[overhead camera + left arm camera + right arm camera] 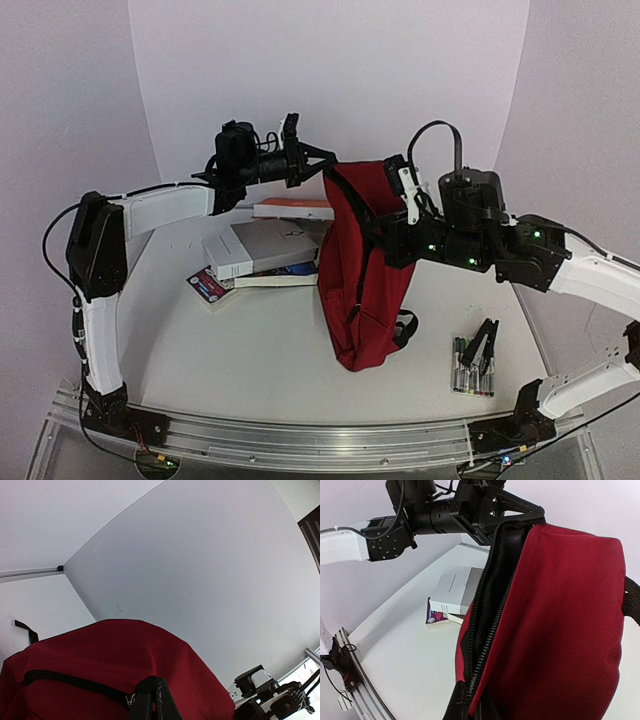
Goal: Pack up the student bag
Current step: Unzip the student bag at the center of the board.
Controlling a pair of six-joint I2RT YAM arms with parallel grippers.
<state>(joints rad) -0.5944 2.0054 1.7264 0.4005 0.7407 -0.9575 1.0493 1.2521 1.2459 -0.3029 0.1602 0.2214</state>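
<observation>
The student bag [358, 270] is a dark-red backpack held up off the table between both arms, its lower end resting on the tabletop. My left gripper [322, 166] is shut on the bag's top edge; in the left wrist view its fingers [145, 702] pinch red fabric [100, 665] beside a black zip line. My right gripper [386, 232] is shut on the bag's right side. In the right wrist view, the right gripper [472, 711] clamps the zip edge, and the main zip [487, 615] gapes a little, showing black lining. The left gripper [492, 517] holds the opening's far end.
A stack of books [262, 250] lies left of the bag, with one more book [292, 208] behind it; the books [451, 592] also show in the right wrist view. A pack of markers [472, 368] with a black clip [484, 343] lies at the right front.
</observation>
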